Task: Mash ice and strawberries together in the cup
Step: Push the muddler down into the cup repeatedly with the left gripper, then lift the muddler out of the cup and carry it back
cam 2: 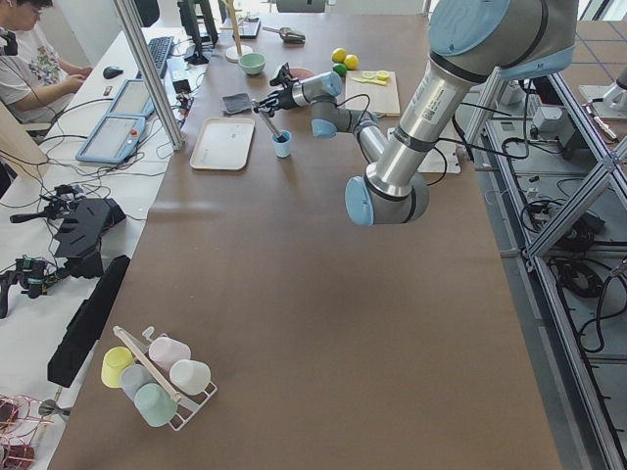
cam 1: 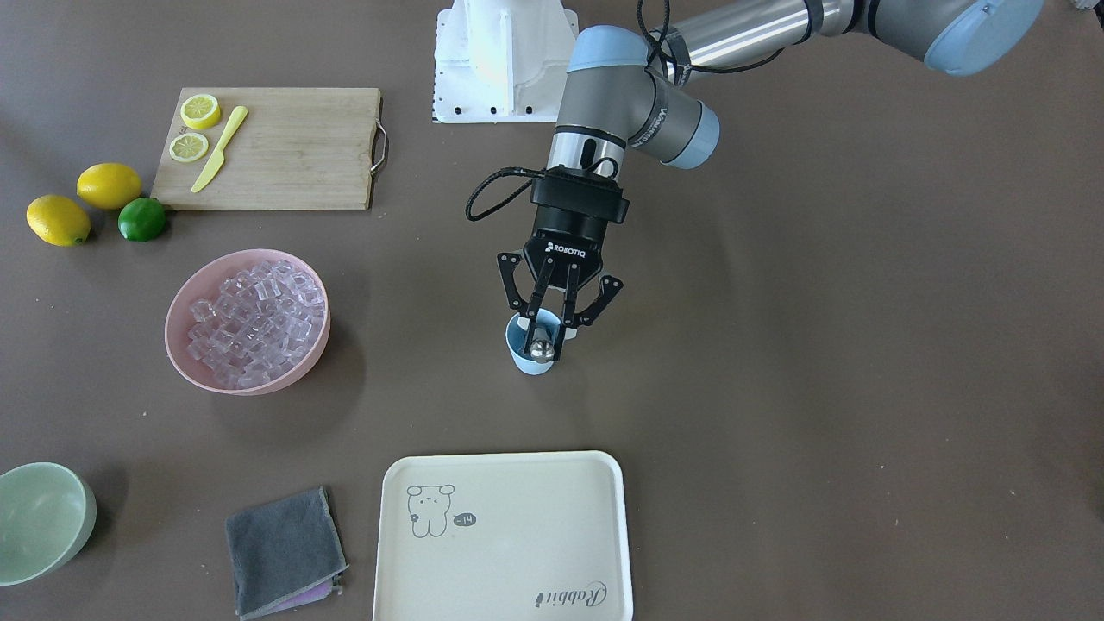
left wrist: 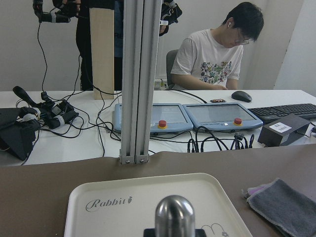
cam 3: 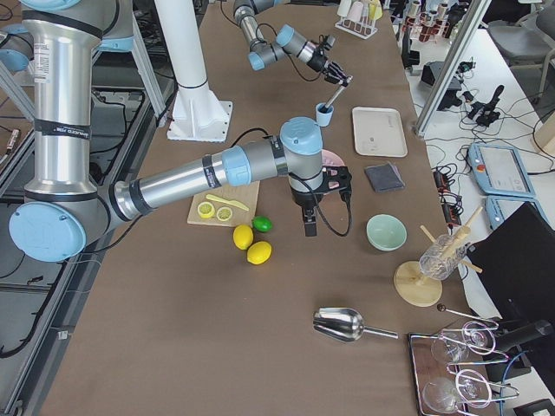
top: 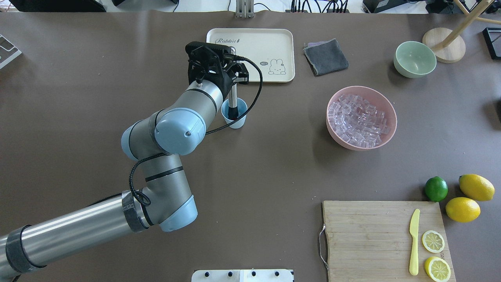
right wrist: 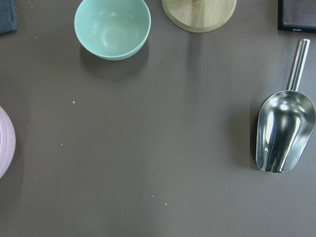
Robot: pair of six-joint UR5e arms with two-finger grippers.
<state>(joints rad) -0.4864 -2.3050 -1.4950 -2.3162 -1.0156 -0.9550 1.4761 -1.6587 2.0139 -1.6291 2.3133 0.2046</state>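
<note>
Left gripper (cam 1: 545,338) has its fingers pinched narrowly on the upper part of a steel muddler (top: 233,94), whose rounded top fills the bottom of the left wrist view. The rod leans, and its lower end sits inside the cup (cam 1: 523,358). The cup stands upright on the brown table, about mid-table on the robot's left half. What lies in it cannot be made out.

Seen from behind the robot, the wooden cutting board (top: 364,235) is nearest, on the robot's right. It carries two lemon slices (top: 433,241) and a yellow knife (top: 414,243). Just past its far corner lie a lime (top: 436,188) and two whole lemons (top: 462,209).

Farther out, level with the cup but well apart from it, the pink bowl (cam 1: 250,385) is heaped with the ice (top: 360,117).

At the far edge are the cream tray (top: 274,43), a grey cloth (top: 325,56) and a pale green bowl (top: 415,58).

Right gripper (cam 3: 310,227) hangs above the table near the pink bowl. Whether it is parted or closed cannot be told. Its wrist camera shows a steel scoop (right wrist: 284,131) lying on the table.
</note>
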